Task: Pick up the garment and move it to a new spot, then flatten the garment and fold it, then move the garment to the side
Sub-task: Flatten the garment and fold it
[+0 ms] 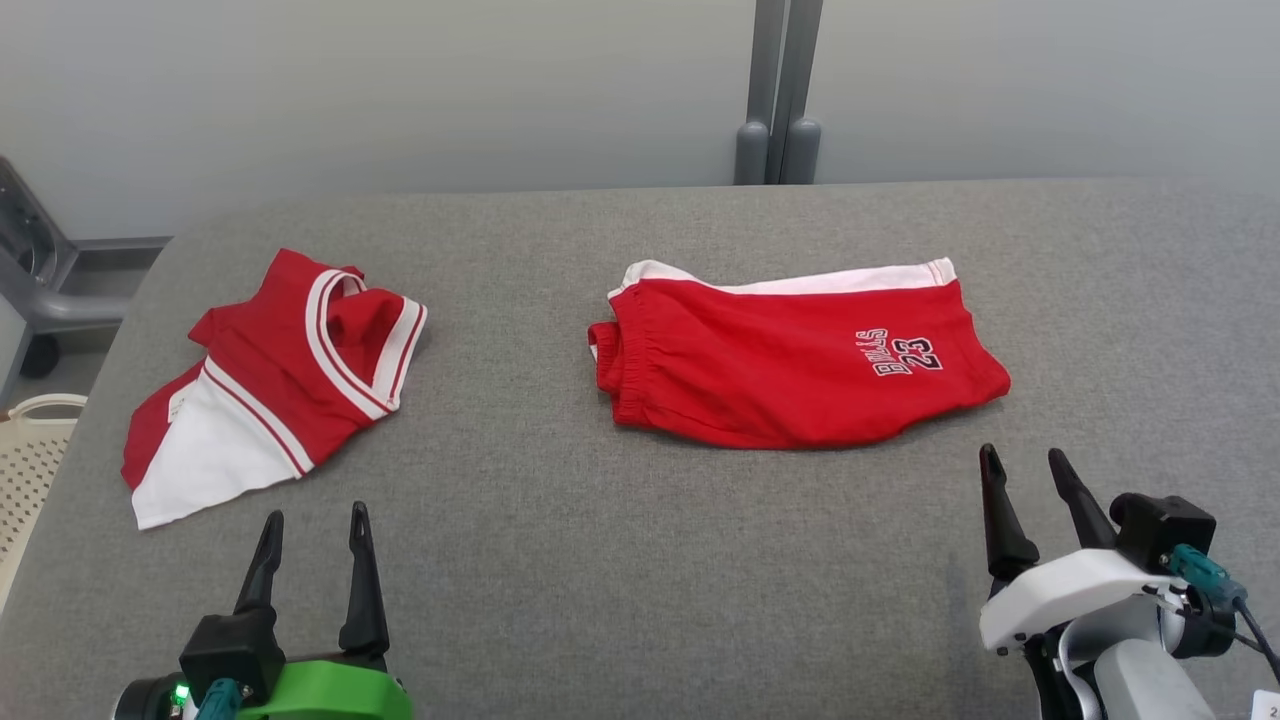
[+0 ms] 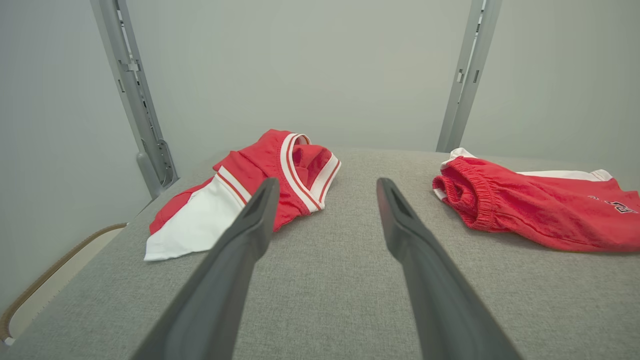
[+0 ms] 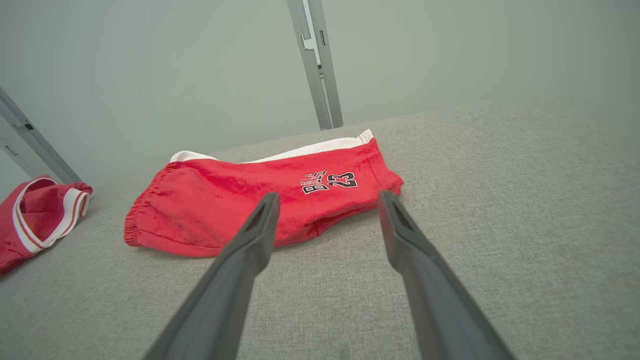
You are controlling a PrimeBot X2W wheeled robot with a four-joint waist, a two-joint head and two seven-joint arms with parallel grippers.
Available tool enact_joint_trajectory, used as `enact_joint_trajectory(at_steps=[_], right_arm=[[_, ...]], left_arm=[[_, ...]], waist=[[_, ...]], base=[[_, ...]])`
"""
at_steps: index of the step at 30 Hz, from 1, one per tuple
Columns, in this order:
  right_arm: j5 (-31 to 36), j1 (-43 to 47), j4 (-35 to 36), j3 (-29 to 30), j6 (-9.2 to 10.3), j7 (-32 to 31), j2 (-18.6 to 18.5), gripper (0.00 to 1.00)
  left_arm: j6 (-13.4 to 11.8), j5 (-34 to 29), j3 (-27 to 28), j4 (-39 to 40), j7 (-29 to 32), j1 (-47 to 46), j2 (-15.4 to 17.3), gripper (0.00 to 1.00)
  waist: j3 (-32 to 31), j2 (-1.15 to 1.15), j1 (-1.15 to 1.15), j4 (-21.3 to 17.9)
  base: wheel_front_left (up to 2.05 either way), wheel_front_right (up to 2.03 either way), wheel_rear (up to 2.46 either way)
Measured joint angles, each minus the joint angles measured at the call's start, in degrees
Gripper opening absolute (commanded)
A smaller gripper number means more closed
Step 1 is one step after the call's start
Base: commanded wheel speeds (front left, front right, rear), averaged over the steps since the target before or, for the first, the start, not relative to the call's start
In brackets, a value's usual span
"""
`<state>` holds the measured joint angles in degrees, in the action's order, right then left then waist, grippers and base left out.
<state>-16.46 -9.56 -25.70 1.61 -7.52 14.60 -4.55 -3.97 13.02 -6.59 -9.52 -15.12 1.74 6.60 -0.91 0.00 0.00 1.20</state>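
Two red-and-white garments lie on the grey table (image 1: 640,560). Red shorts (image 1: 800,365) printed "BULLS 23" lie folded at centre right; they also show in the left wrist view (image 2: 540,215) and the right wrist view (image 3: 260,200). A red jersey (image 1: 275,385) with white trim lies crumpled at the left, seen too from the left wrist (image 2: 250,195) and at the right wrist view's left edge (image 3: 37,215). My left gripper (image 1: 315,520) stands open just below the jersey, nothing between its fingers. My right gripper (image 1: 1025,458) stands open just below the shorts' right end, empty.
A cream plastic basket (image 1: 30,470) sits beside the table's left edge. A grey metal post (image 1: 780,90) rises behind the table against the pale wall. A grey frame on a wheel (image 1: 35,290) stands at the far left.
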Motion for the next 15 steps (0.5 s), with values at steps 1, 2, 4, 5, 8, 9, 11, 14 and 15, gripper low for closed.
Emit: enact_joint_trajectory(at_steps=[1, 2, 4, 5, 8, 9, 11, 14, 15], right_arm=[[0.33, 0.8, 0.68, 0.03, 0.0, -0.36, 0.24, 1.0], [1.15, 1.51, 1.4, -0.15, 0.0, -0.48, 0.34, 1.0], [2.61, 2.55, 2.8, -0.64, 0.0, -0.9, 0.67, 1.0], [3.09, 3.1, 3.58, -1.09, 0.0, -0.99, 0.8, 1.0], [4.68, 4.95, 5.41, -2.68, 0.0, -1.49, 1.15, 1.0], [5.33, 5.53, 5.94, -3.04, 0.0, -1.82, 1.23, 1.0], [5.68, 6.43, 6.94, -3.59, 0.0, -2.3, 1.44, 1.0], [5.91, 7.6, 8.21, -4.24, 0.0, -3.12, 1.51, 1.0], [5.91, 7.87, 8.59, -4.36, 0.0, -3.27, 1.56, 1.0]], left_arm=[[0.26, 0.26, 0.07, -0.44, -0.01, 0.11, 0.02, 1.0], [0.54, 0.48, 0.12, -0.98, -0.01, 0.23, 0.14, 1.0], [0.96, 0.74, 0.15, -2.23, -0.01, 0.43, 0.43, 1.0], [1.05, 0.74, 0.05, -2.8, 0.01, 0.51, 0.67, 1.0], [1.99, 0.65, -0.82, -4.43, 0.56, 0.55, 1.48, 1.0], [2.25, 0.37, -1.09, -4.89, 0.81, 0.54, 1.76, 1.0], [2.38, 0.42, -1.04, -5.46, 0.92, 0.55, 1.93, 1.0], [2.37, 0.51, -1.0, -5.77, 0.91, 0.55, 2.12, 1.0], [2.37, 0.58, -0.91, -5.97, 0.91, 0.55, 2.27, 1.0]], waist=[[-0.33, 0.0, 0.0, -0.12], [-0.59, 0.0, 0.0, -0.25], [-0.92, 0.0, 0.0, -0.57], [-1.02, 0.0, 0.0, -0.73], [-1.11, 0.0, 0.0, -1.02], [-1.08, 0.0, 0.0, -1.05], [-1.01, 0.0, 0.0, -1.11], [-0.87, 0.0, 0.0, -1.23], [-0.8, 0.0, 0.0, -1.29]], base=[[0.0, 0.0, 0.0], [0.0, 0.0, 0.0], [0.0, 0.0, 0.0], [0.0, 0.0, 0.0], [0.0, 0.0, 0.0], [0.0, 0.0, 0.0], [0.0, 0.0, 0.0], [0.0, 0.0, 0.0], [0.0, 0.0, 0.0]])
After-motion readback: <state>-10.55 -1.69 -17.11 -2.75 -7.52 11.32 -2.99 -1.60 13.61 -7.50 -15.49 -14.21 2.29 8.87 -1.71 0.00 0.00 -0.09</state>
